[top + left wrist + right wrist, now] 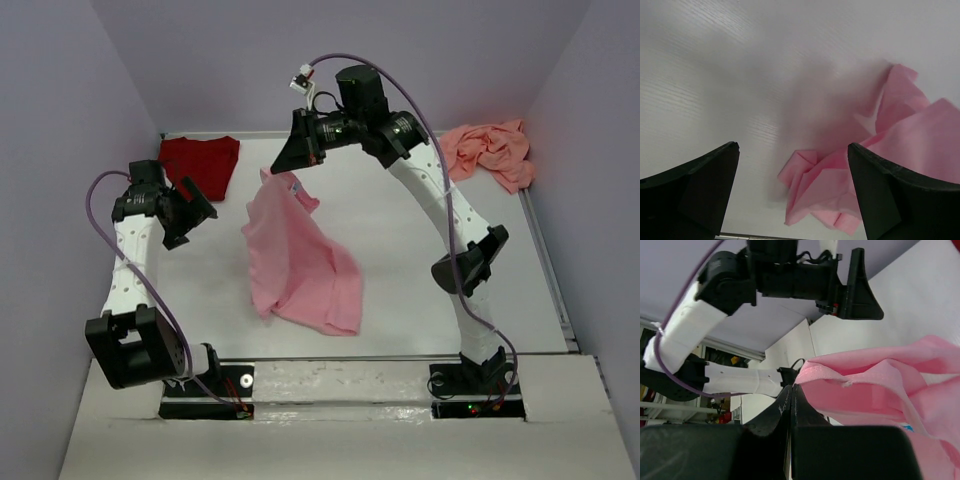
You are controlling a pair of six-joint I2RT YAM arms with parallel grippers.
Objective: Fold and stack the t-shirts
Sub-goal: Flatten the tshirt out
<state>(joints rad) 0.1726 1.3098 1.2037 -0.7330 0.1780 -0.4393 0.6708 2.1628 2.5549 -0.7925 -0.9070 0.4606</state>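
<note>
1 red tee [201, 160] and 1 salmon tee [490, 150] sit behind the pink tee [300, 265].

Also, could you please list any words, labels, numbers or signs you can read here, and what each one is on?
No text here is readable.
Neck label on the light pink t-shirt: too small to read.
White tag above the right arm: too small to read.
</note>
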